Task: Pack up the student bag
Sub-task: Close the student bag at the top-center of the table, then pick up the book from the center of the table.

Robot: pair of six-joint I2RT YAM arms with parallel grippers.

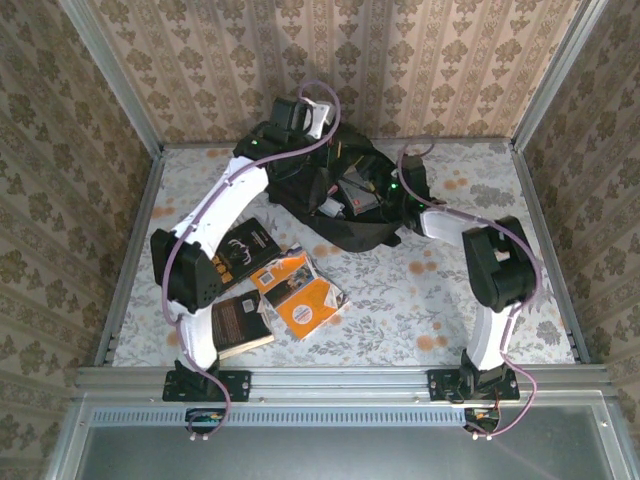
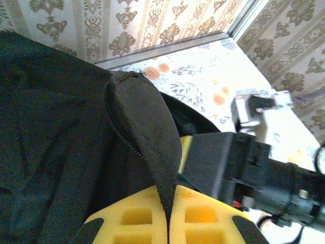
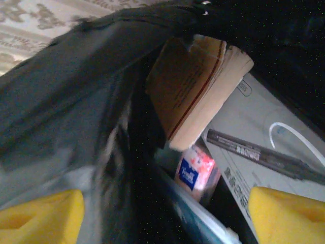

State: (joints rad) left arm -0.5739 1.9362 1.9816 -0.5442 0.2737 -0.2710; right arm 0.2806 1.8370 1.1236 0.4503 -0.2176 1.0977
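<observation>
The student bag [image 1: 345,215], a soft black backpack, lies open at the back middle of the table. My left gripper [image 2: 170,208] is shut on a black fabric flap of the bag [image 2: 147,132] beside its zipper, holding the rim up. My right gripper [image 3: 162,218] is open, its yellow pads [image 3: 40,216] far apart, right over the bag's opening with nothing between them. Inside the bag lie a brown paperback [image 3: 198,86], a pink tissue pack [image 3: 195,170], a dark marker [image 3: 259,152] and a grey booklet [image 3: 264,122]. In the top view the right gripper [image 1: 380,195] sits at the bag's mouth.
Several books lie in front of the bag on the left: a black one [image 1: 245,250], an orange one [image 1: 310,300] and a dark brown one [image 1: 240,322]. The right arm's wrist [image 2: 244,162] is close beside my left gripper. Patterned walls enclose the table [image 1: 480,300].
</observation>
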